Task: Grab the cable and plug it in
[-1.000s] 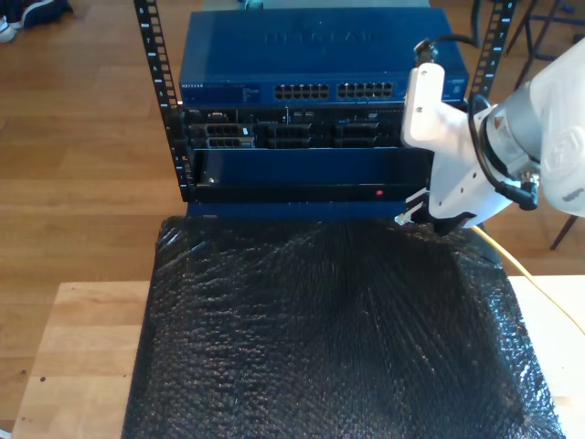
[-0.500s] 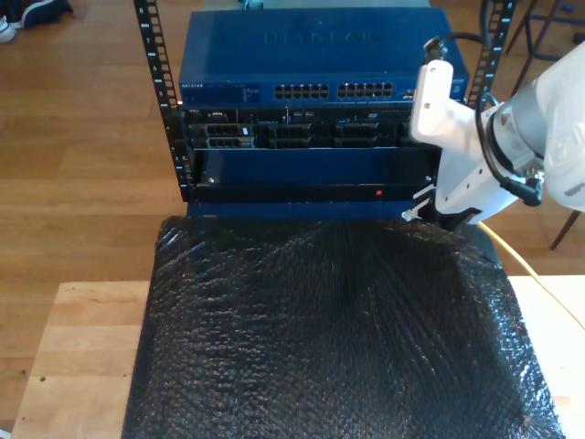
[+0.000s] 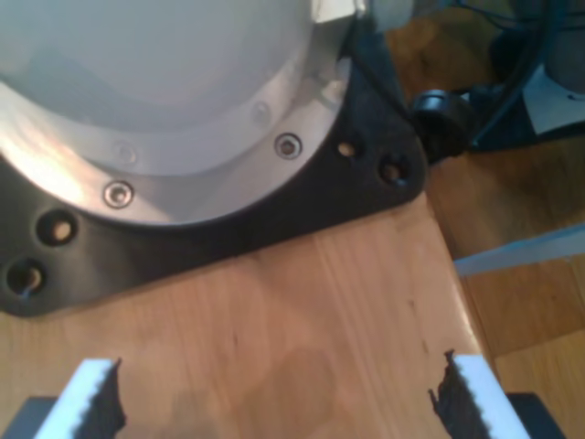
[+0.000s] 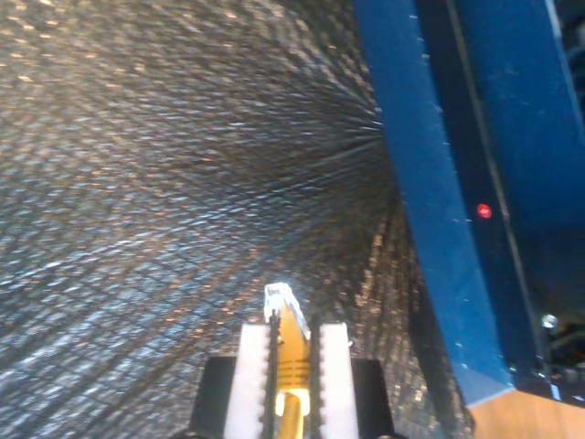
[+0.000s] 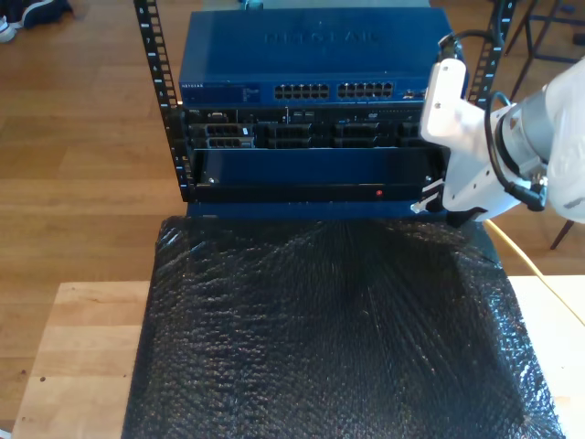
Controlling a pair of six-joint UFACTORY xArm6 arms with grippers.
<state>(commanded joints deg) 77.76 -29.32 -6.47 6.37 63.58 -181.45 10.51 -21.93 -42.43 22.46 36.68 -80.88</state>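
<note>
The cable is pale yellow, and its clear plug pokes out past the white fingers of my second gripper, which is shut on it. In the exterior view my second gripper hangs at the right, just in front of the rack's lower blue unit. Behind it, the cable trails down toward the exterior view's right edge. My first gripper stands open over bare wood with nothing between its fingers.
A blue network switch with rows of ports tops the rack. A red light glows on the lower unit. Black bubble wrap covers the wooden table. An arm's round base sits close ahead of my first gripper.
My second gripper, still holding the cable, has shifted toward the exterior view's right and slightly up, nearer the rack's right post.
</note>
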